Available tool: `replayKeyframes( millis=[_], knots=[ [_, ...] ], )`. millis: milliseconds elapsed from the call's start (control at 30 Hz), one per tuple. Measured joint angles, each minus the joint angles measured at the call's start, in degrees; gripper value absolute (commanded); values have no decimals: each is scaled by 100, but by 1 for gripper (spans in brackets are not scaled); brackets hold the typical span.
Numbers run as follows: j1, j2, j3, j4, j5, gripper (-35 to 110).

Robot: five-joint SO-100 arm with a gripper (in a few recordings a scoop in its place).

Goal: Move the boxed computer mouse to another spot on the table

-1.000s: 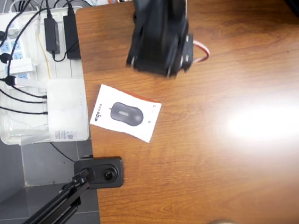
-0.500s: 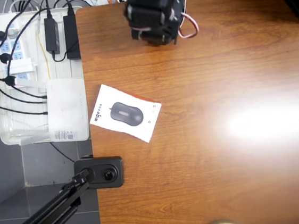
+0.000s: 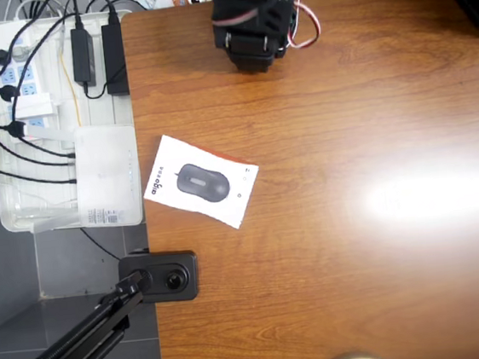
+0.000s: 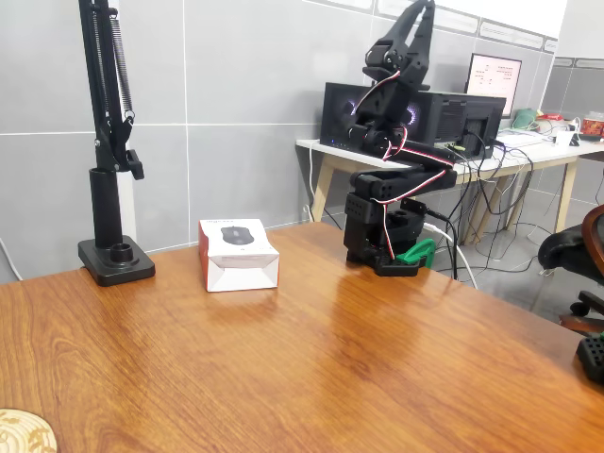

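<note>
Progress looks nil, judging from the layout; the boxed computer mouse (image 3: 201, 181) lies flat on the tabletop (image 3: 362, 287) near its left edge in the overhead view, untouched; the arm is folded up at its base, well apart from the box; the pincer (image 4: 376, 135) holds nothing, its opening unclear; approach, grasp and move all remain.

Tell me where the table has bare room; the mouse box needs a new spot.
The table lies bare across its middle and the whole right side in the overhead view, between the arm's base and the near edge. It is crowded at the left edge: the boxed mouse, the black stand clamp, and the tray of cables beside it.
</note>
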Motion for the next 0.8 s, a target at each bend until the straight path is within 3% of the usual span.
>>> replayKeyframes(
  millis=[267, 800],
  knots=[
    [-316, 26, 0, 0, 299, 5],
    [-325, 26, 0, 0, 993, 0]
  ],
)
